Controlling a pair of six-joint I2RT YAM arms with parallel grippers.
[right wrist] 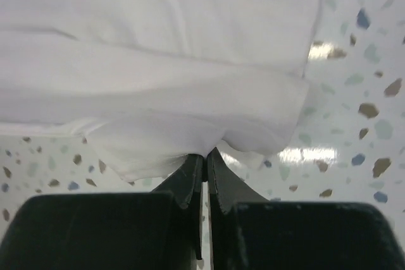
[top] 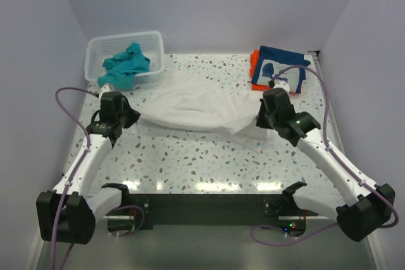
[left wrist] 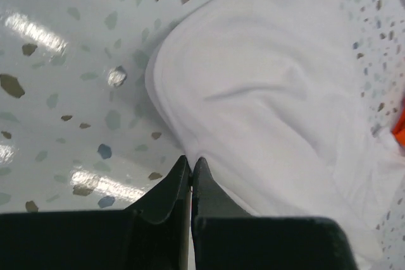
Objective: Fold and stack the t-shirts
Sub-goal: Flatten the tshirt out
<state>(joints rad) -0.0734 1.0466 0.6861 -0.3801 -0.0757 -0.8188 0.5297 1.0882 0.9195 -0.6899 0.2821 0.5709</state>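
Shirt (top: 190,109), white, lies stretched left-right, seemingly pinched at both ends.

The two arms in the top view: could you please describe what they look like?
The left arm and right arm have white links, black joint housings and a looping mauve cable. The left pincer and right pincer have black fingers tapering to tips. A green light glows near the right wrist.

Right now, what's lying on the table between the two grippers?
The white t-shirt lies spread between them, the left gripper and the right gripper each shut on an edge of it. The top view shows this best.
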